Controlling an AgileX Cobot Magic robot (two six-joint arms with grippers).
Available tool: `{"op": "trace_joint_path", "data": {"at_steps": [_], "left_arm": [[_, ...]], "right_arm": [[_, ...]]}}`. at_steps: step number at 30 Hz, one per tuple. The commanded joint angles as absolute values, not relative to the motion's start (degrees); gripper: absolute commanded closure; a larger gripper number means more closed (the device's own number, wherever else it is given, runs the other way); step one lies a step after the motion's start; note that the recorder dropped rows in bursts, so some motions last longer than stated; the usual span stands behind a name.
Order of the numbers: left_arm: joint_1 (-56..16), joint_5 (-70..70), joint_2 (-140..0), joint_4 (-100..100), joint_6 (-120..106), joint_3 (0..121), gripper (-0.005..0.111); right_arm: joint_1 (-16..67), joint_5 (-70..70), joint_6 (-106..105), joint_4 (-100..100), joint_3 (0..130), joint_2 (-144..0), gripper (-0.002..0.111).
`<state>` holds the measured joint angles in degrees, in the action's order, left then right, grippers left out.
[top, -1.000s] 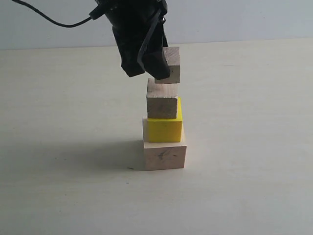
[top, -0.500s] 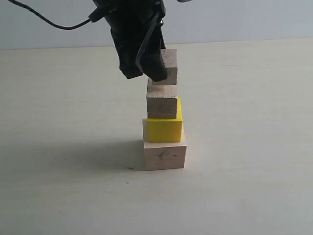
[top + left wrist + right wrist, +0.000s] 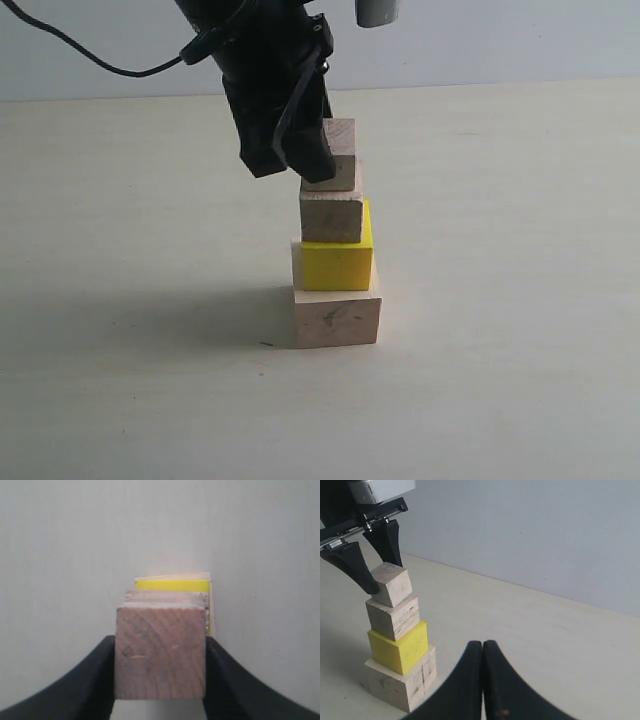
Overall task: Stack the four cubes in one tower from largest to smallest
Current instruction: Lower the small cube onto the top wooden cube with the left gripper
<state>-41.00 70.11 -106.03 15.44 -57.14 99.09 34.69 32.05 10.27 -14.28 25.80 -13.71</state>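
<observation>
Because the tower tapers upward, we find the left tool (image 3: 160,672) clasping the small cube (image 3: 160,645) atop the medium cube (image 3: 331,217).

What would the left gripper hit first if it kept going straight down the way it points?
The medium wood cube, directly below. The small cube held in the left gripper looks to be on it or nearly so; the gap is hard to judge.

The left hand (image 3: 326,162) clamps the small cube (image 3: 343,148), whose underside meets the top of the medium cube (image 3: 332,218). Below come the yellow cube (image 3: 338,266) and the large cube (image 3: 337,316), which stands on the pale surface (image 3: 500,300).
</observation>
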Motion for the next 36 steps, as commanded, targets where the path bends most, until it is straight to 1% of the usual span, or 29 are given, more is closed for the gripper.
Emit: {"op": "trace_joint_path", "data": {"at_steps": [1,7,11,14,22,27,36], "left_arm": [[-40.95,69.96,-105.30,16.26,-56.76,98.64,0.107],[-40.95,69.96,-105.30,16.16,-56.76,98.64,0.105],[-40.95,69.96,-105.30,15.50,-56.96,98.64,0.093],[-40.95,69.96,-105.30,15.36,-57.57,98.64,0.086],[-40.95,69.96,-105.30,14.34,-58.25,98.64,0.083],[-40.95,69.96,-105.30,14.08,-58.25,98.64,0.070],[-40.95,69.96,-105.30,14.08,-58.25,98.64,0.051]], "right_arm": [[34.61,31.39,10.45,-14.30,25.55,-13.49,0.108],[34.61,31.39,10.45,-14.30,25.55,-13.49,0.108],[34.61,31.39,10.45,-14.30,25.55,-13.49,0.108],[34.61,31.39,10.45,-14.30,25.55,-13.49,0.108],[34.61,31.29,10.45,-14.30,25.55,-13.49,0.108],[34.61,31.29,10.45,-14.30,25.55,-13.49,0.108],[34.61,31.29,10.45,-14.30,25.55,-13.49,0.108]]}}
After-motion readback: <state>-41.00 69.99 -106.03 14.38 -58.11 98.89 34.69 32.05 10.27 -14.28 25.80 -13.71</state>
